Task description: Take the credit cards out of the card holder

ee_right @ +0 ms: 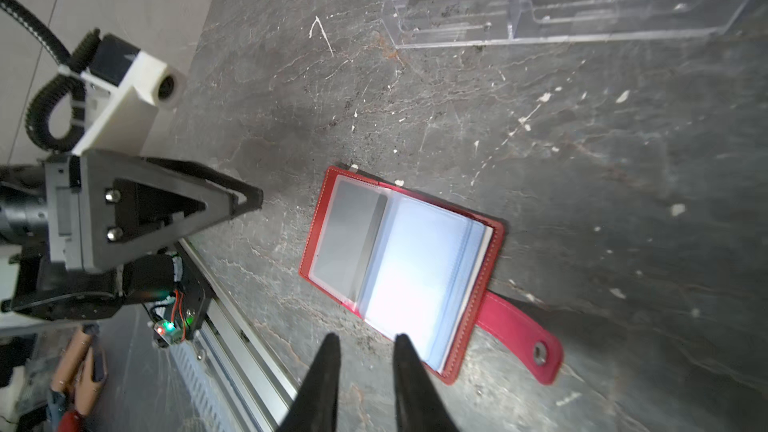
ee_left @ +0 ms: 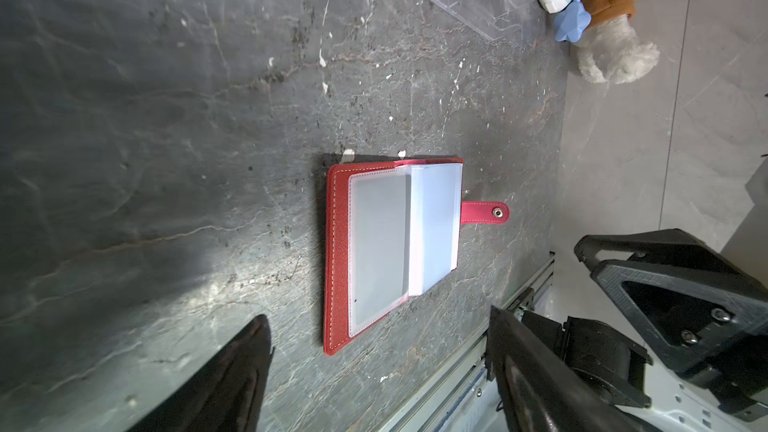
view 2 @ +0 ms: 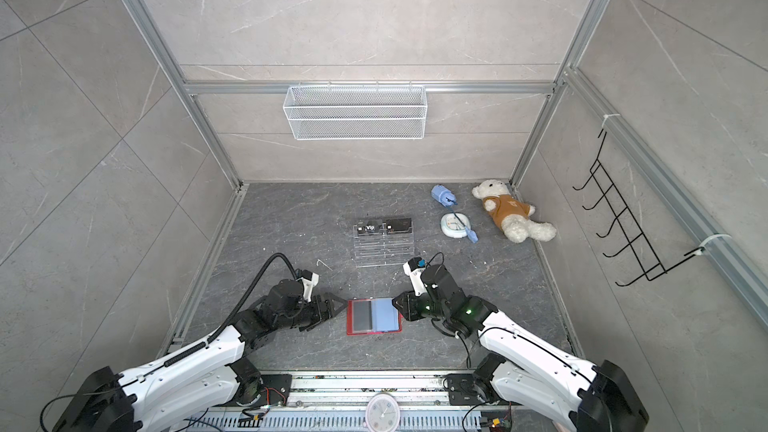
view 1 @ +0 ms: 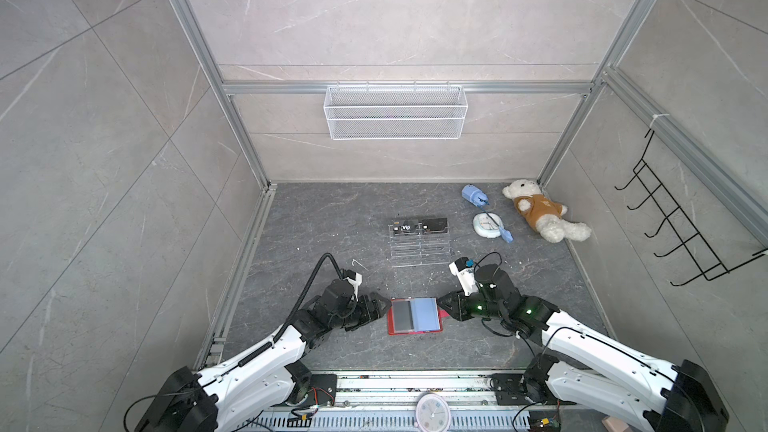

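Observation:
The card holder (view 1: 413, 315) (view 2: 374, 317) lies open on the dark floor between my two grippers, red cover down, with a grey clear sleeve on one side and a pale blue page on the other. Its snap tab (ee_right: 517, 328) points toward my right gripper. No black card shows in it (ee_left: 338, 251). Two black credit cards, one marked "Vip" (view 1: 405, 228) and a plain one (view 1: 434, 225), stand in the top tier of a clear acrylic stand (view 1: 419, 253). My left gripper (view 1: 384, 309) (ee_left: 378, 326) is open just left of the holder. My right gripper (view 1: 439, 304) (ee_right: 366, 338) hovers at its right edge, its fingers a narrow gap apart with nothing between.
A teddy bear (view 1: 540, 214), a round white clock (view 1: 486, 225) and a blue gadget (view 1: 473, 195) lie at the back right. A wire basket (view 1: 395, 112) hangs on the back wall and a black hook rack (view 1: 685, 222) on the right wall. A metal rail (view 1: 415, 384) runs along the front.

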Controlling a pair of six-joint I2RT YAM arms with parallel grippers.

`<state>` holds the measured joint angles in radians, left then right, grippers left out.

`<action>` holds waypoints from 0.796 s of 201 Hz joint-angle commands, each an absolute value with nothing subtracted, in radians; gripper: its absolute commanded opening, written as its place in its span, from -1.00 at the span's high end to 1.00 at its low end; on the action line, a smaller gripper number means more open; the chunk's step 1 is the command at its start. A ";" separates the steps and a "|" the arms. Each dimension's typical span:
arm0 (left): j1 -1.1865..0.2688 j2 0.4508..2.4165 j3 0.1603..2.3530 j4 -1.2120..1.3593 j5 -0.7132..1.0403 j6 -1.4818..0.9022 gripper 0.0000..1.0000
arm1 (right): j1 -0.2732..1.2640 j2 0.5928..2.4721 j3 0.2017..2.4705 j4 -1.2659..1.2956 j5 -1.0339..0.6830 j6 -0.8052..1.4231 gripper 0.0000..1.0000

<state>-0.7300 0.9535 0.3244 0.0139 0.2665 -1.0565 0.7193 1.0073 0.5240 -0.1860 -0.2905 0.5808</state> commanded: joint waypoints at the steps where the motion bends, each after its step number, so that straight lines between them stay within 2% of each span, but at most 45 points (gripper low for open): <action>1: -0.761 0.996 0.302 0.207 0.279 -1.193 -0.65 | 0.719 1.082 0.494 -0.076 -0.344 0.615 0.65; 12: -0.767 1.024 0.286 0.245 0.279 -1.219 -0.62 | 0.719 1.115 0.485 -0.052 -0.347 0.620 0.72; 59: -0.774 1.102 0.228 0.357 0.273 -1.304 -0.54 | 0.721 1.183 0.447 0.027 -0.344 0.639 0.78; 75: -0.776 1.121 0.233 0.352 0.274 -1.308 -0.51 | 0.720 1.200 0.437 0.038 -0.338 0.640 0.79; 87: -0.776 1.129 0.227 0.370 0.272 -1.312 -0.40 | 0.721 1.211 0.433 0.041 -0.334 0.640 0.79; 160: -0.776 1.247 0.212 0.486 0.315 -1.330 -0.27 | 0.720 1.278 0.383 0.092 -0.290 0.660 0.85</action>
